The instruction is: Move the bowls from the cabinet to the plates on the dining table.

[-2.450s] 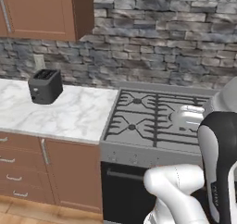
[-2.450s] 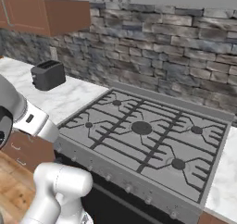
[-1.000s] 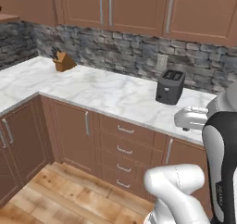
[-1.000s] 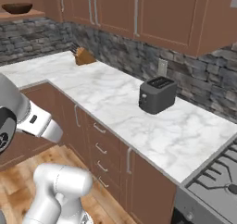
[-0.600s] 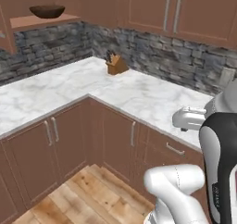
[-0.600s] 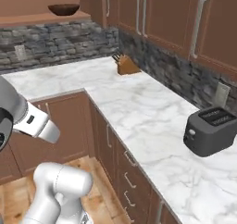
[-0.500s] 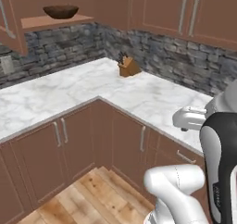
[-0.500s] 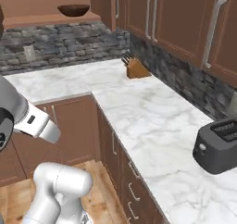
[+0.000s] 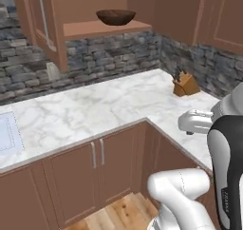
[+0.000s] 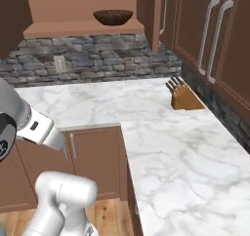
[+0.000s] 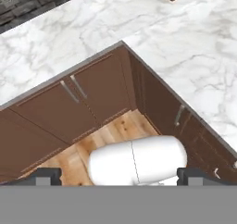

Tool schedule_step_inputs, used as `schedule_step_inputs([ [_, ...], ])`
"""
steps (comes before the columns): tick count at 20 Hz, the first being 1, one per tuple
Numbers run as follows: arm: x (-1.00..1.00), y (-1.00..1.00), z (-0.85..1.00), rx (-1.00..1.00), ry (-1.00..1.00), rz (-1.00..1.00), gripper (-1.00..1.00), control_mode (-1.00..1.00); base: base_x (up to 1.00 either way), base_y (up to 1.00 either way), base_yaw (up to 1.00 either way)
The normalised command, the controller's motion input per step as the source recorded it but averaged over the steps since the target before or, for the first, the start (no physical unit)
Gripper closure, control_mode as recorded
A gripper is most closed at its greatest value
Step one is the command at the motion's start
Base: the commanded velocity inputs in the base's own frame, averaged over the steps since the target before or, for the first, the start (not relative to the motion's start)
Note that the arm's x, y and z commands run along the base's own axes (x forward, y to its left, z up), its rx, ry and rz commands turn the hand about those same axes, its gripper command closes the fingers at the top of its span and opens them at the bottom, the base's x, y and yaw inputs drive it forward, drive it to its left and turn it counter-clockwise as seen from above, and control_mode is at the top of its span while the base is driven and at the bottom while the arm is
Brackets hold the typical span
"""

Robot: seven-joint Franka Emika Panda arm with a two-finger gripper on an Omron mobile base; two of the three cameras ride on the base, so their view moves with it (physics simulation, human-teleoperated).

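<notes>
A dark brown wood-like bowl (image 9: pixel 115 16) (image 10: pixel 113 16) sits on the bottom shelf of the open wall cabinet (image 9: pixel 90 30) (image 10: pixel 73 29), above the marble corner counter. The cabinet door (image 9: pixel 40 20) stands swung open on the left. My gripper (image 11: pixel 119 174) is open with nothing between its fingertips (image 11: pixel 48 174). It is held close to my body and points down at the low cabinets and the wooden floor, well short of the bowl. The plates and the dining table are out of view.
An L-shaped marble counter (image 9: pixel 95 110) (image 10: pixel 185 152) runs over low wooden cabinets (image 9: pixel 99 172). A knife block (image 9: pixel 185 84) (image 10: pixel 183 97) stands in the corner. A sink edge (image 9: pixel 7 131) shows at far left, closed wall cabinets (image 10: pixel 210 35) at right.
The whole picture has swept along the kitchen as the base turned left, from stove and toaster to the corner counter and open cabinet. The gripper stays open.
</notes>
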Motion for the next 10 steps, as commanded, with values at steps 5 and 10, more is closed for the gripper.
schedule_step_inputs([
  [5, 0.00, 0.00, 0.00, 0.00, 0.00, 0.00, -1.00, 1.00, 1.00, -0.28, 0.22],
  [10, 0.00, 0.00, 0.00, 0.00, 0.00, 0.00, -1.00, 1.00, 1.00, -0.13, 0.07],
])
